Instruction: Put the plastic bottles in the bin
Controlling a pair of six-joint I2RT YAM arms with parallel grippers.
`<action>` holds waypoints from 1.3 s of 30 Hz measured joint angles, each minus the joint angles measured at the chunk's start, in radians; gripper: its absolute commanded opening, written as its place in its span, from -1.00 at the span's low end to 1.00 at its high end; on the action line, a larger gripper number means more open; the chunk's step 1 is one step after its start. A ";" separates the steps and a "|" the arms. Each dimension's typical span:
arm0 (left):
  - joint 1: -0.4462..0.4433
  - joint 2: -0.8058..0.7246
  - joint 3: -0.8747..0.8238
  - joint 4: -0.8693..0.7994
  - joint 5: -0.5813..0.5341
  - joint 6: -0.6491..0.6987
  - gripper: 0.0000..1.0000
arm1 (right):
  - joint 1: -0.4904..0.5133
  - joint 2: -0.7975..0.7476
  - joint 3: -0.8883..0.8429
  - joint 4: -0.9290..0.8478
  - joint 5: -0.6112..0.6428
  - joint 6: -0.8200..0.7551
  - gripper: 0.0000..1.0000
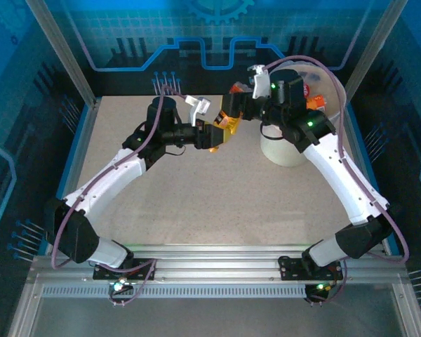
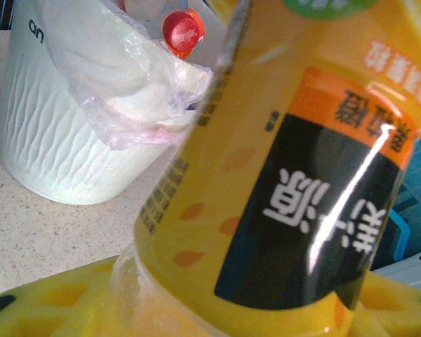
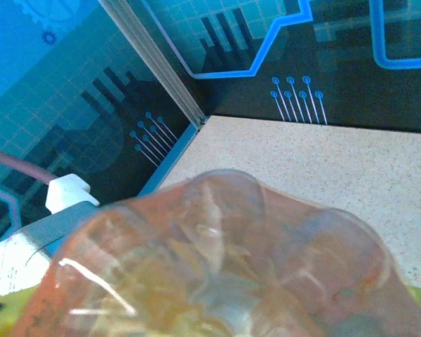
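An orange-labelled plastic bottle [image 1: 223, 125] is held in the air over the far half of the speckled table [image 1: 217, 210], at about 12 o'clock from the table's middle and at 9 o'clock from the bin [image 1: 284, 151]. It is near the bin but not touching it. From above, its long axis runs roughly from 7 o'clock to 1 o'clock, spanning the gap between the two arms.

The left gripper [image 1: 212, 135] is clamped on the bottle. In the left wrist view its yellow fingers [image 2: 49, 309] sit against both sides of the bottle's lower part. From there the bottle rises toward 1 o'clock, with the black panel of the label and its white characters upside down.

The right gripper [image 1: 237, 107] reaches in from the bin side to the bottle's far end. In the right wrist view a clear, lobed bottle base sits right in front of the camera, pointing up and away toward the table's far corner. I cannot tell whether these fingers are pressing on it or merely standing around it.

The bin is a whitish bucket with a wavy-ribbed wall, standing upright at about 2 o'clock on the table. A thin clear plastic bag [image 2: 119, 77] is draped over its rim, and a red cap [image 2: 182, 31] shows just above the bag.
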 measured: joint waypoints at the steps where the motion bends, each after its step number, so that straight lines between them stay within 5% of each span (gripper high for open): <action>1: -0.001 -0.002 0.000 0.003 0.001 0.005 0.36 | 0.005 0.000 0.003 -0.001 0.006 0.002 -0.08; 5: -0.005 -0.014 -0.007 0.015 0.006 0.013 0.96 | 0.016 -0.001 0.028 -0.030 0.048 -0.018 -0.23; 6: -0.007 -0.019 -0.008 0.019 0.007 0.012 0.98 | 0.017 -0.002 0.038 -0.048 0.077 -0.032 -0.24; 16: -0.008 -0.117 -0.056 0.041 -0.103 0.007 0.98 | 0.016 -0.022 0.227 -0.204 0.478 -0.219 -0.25; 24: -0.008 -0.147 -0.087 0.045 -0.233 0.007 0.98 | 0.008 -0.085 0.280 -0.084 0.905 -0.512 -0.26; 39: -0.037 0.170 0.108 0.144 -0.359 -0.224 0.98 | -0.235 -0.108 0.112 0.121 0.978 -0.703 -0.26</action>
